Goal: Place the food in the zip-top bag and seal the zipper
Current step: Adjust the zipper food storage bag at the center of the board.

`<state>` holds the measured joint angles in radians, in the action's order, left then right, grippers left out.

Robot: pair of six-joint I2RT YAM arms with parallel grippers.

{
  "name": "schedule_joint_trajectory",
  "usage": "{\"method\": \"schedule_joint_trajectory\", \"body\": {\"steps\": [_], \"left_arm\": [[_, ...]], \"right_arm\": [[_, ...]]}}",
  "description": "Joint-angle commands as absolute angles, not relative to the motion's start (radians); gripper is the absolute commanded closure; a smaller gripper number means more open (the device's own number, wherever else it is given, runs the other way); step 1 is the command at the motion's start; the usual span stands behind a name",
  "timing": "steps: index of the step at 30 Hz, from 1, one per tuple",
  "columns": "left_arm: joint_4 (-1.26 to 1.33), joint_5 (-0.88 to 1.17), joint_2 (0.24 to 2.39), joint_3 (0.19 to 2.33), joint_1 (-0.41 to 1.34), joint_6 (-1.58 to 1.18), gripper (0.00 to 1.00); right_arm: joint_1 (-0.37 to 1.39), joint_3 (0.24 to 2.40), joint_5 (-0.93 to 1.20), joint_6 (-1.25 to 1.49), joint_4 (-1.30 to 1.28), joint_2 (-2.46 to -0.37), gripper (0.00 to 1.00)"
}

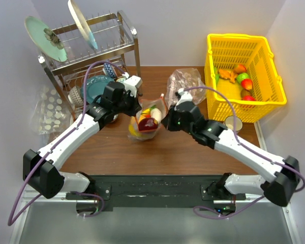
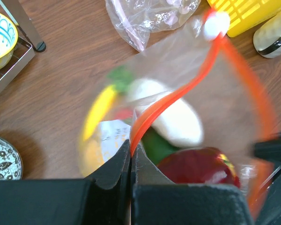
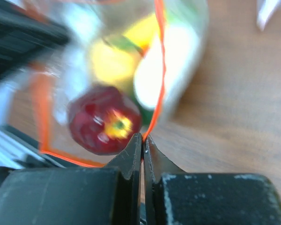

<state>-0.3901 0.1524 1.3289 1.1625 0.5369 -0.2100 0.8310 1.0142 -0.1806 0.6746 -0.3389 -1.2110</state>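
The clear zip-top bag [image 1: 146, 123] hangs over the brown table between my two arms, its mouth held up. Inside it lies food: a dark-red apple [image 2: 196, 166], a yellow banana [image 2: 96, 117], a white piece [image 2: 173, 117] and something green [image 2: 154, 143]. The red-orange zipper [image 2: 178, 93] runs across the mouth to a white end piece [image 2: 216, 23]. My left gripper [image 2: 131, 147] is shut on the zipper at the bag's left side. My right gripper [image 3: 143, 140] is shut on the zipper [image 3: 161, 70] at the other side, next to the apple [image 3: 103, 119].
A yellow basket [image 1: 237, 36] with more toy food stands at the back right, a white cup [image 1: 233, 123] in front of it. A pinkish clear bag [image 1: 185, 81] lies behind the zip-top bag. A dish rack [image 1: 91, 56] with plates and a dotted bag [image 1: 51, 109] are at the left.
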Motion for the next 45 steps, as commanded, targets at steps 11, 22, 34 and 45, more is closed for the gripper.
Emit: {"method": "schedule_joint_trajectory", "body": {"steps": [11, 22, 34, 45], "left_arm": [[-0.526, 0.147, 1.308, 1.335, 0.537, -0.23, 1.0], [-0.471, 0.12, 1.308, 1.235, 0.537, -0.215, 1.0], [-0.397, 0.092, 1.295, 1.161, 0.535, -0.198, 1.0], [-0.348, 0.075, 1.243, 1.106, 0.532, -0.215, 1.0]], "right_arm": [[0.831, 1.068, -0.324, 0.64, -0.483, -1.172, 1.0], [0.831, 1.072, -0.247, 0.63, -0.439, -1.166, 1.0], [0.827, 1.207, -0.305, 0.536, -0.553, -1.2, 0.54], [0.488, 1.399, -0.33, 0.439, -0.706, -1.137, 0.57]]}}
